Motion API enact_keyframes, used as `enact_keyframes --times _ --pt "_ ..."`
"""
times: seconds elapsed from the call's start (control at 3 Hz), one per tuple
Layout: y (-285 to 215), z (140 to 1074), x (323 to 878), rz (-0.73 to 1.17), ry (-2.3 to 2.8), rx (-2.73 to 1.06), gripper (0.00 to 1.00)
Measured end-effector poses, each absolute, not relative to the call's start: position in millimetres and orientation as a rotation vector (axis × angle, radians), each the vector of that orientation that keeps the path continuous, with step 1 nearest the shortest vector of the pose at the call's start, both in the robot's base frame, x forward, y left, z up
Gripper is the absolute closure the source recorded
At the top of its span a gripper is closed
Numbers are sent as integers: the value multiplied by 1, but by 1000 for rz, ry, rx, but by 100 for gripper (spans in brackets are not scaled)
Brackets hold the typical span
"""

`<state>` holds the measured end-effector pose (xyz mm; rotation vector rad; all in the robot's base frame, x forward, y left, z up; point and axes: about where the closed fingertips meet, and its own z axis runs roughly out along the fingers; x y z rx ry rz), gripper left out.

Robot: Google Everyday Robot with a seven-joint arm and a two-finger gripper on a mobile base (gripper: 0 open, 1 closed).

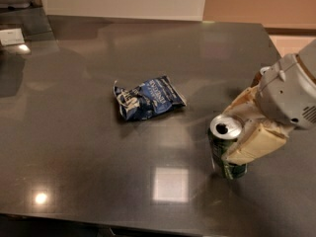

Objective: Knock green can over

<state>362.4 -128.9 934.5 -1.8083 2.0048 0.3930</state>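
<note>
The green can [223, 154] leans to the left at the right front of the dark table [89, 147], its silver top with the open mouth facing up. My gripper [231, 135] comes in from the right. Its two cream fingers lie against the can, one behind its top [241, 105] and one across its front right side [254, 143]. The fingers look closed on the can.
A crumpled blue chip bag [148, 98] lies at the table's middle. The brown-gold can is hidden behind my gripper's grey body [289, 90]. The table's right edge runs just past the gripper. Some objects stand at the far left corner [12, 36].
</note>
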Motion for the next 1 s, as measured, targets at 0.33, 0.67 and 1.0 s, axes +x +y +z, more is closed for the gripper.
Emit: enact_keyframes --times 0.33,0.67,1.0 --pt "-126 930 372 289 2099 -1925 100" --pt "-127 917 382 171 2185 -2030 100" --pt "-126 905 390 70 2240 -2108 100"
